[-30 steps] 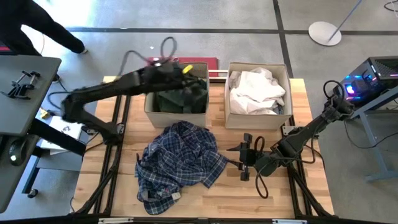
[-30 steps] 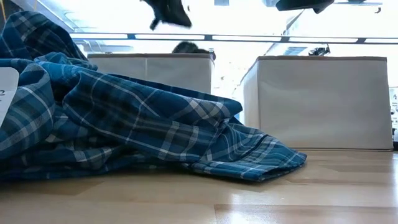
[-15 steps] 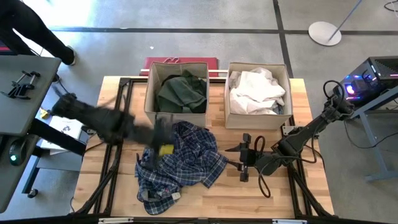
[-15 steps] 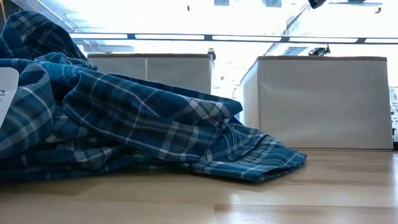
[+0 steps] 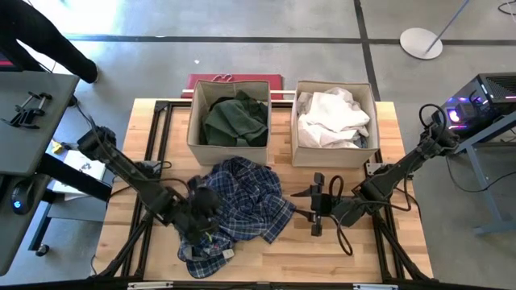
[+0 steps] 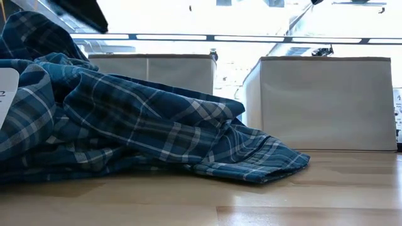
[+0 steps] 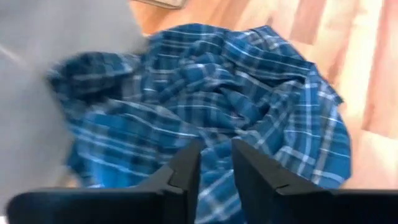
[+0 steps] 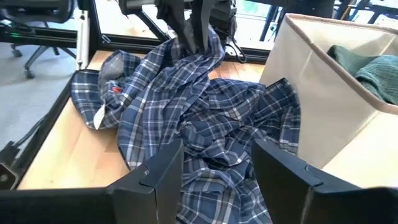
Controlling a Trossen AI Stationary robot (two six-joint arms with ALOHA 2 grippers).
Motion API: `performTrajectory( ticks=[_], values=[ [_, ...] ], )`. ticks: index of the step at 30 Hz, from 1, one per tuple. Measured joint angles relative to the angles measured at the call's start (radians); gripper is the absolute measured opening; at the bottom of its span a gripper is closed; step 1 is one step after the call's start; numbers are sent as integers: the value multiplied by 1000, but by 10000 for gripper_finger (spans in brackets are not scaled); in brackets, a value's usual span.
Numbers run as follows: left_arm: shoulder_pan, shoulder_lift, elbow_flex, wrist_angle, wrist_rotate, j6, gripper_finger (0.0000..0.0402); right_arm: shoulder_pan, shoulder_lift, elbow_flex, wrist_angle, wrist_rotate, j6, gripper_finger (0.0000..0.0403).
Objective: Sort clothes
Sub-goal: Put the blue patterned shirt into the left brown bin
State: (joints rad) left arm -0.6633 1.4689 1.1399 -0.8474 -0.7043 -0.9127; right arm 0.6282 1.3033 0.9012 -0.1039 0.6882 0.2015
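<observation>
1. I see both arms built of dark, near-black links with rounded joints.
2. My left gripper (image 5: 206, 211) shows a small yellow marking in the high view.
3. Black cables loop beside my right gripper (image 5: 316, 204).
4. In both wrist views, the fingers (image 8: 163, 171) are flat, matte-black, squared bars.

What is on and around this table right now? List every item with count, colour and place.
blue plaid shirt: one, blue and white, crumpled on the table in front of the left box.
dark green garment: one, inside the left box.
white shirts: a pile, count unclear, inside the right box.
fabric boxes: two, beige, side by side at the table's far edge.
table: one, light wood.
person: one, dark clothing, beyond the table's far left corner.
left gripper: well above the plaid shirt's left part, fingers slightly apart.
right gripper: well above the table right of the shirt, open.
</observation>
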Motion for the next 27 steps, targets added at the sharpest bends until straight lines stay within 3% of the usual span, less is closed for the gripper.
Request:
performTrajectory(
  ticks=[10, 15, 18, 22, 25, 27],
  values=[
    [69, 0, -361, 577, -72, 13, 236, 0, 0, 0, -2, -16, -1, 179],
    [121, 67, -550, 873, 35, 55, 291, 0, 7, 0, -4, -17, -4, 179],
    [135, 167, -578, 945, 134, 157, 296, -3, 23, 0, -3, -16, -4, 179],
    [134, 312, -527, 1005, 155, 269, 283, -10, 48, 0, 3, -16, 1, 179],
    [141, 370, -492, 1024, 172, 285, 253, -13, 70, 0, 9, -16, 8, 179],
    [144, 386, -483, 1040, 176, 290, 212, -13, 82, 0, 13, -16, 5, 179]
  ],
)
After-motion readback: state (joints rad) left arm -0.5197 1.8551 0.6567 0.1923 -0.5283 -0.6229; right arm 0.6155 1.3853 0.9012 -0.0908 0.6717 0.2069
